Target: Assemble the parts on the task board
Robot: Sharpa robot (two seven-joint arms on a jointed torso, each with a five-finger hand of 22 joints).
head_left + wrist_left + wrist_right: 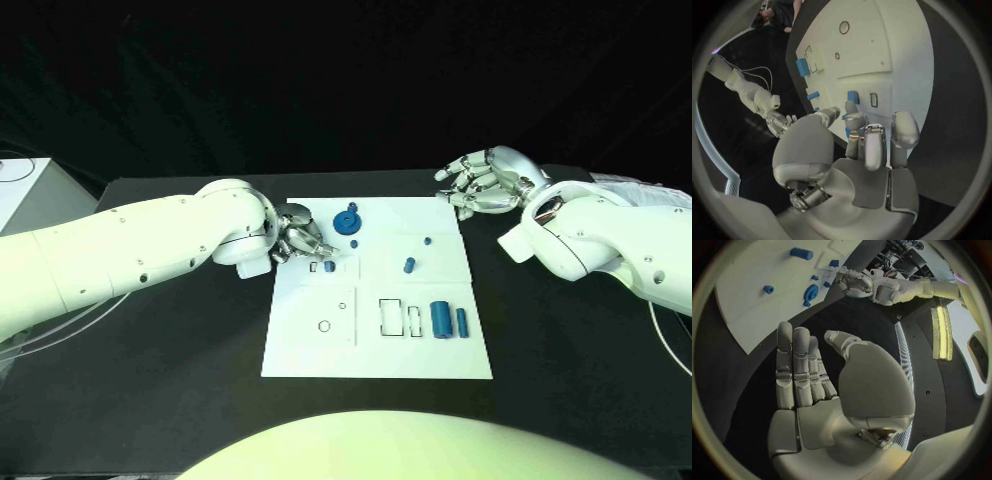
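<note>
**Hands at the board's top edge**

Fingertips of your left hand (pixel 299 240) hide whatever they meet near the small blue part (pixel 330 266); whether it pinches anything, you cannot tell. The white board (pixel 378 350) sits mid-frame with blue parts scattered, including a round one (pixel 348 221). Your right hand (pixel 488 182) hovers upper right, fingers spread, empty.

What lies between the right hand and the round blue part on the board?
Nothing: in the head view, bare white board separates the right hand from the round blue part.
</note>
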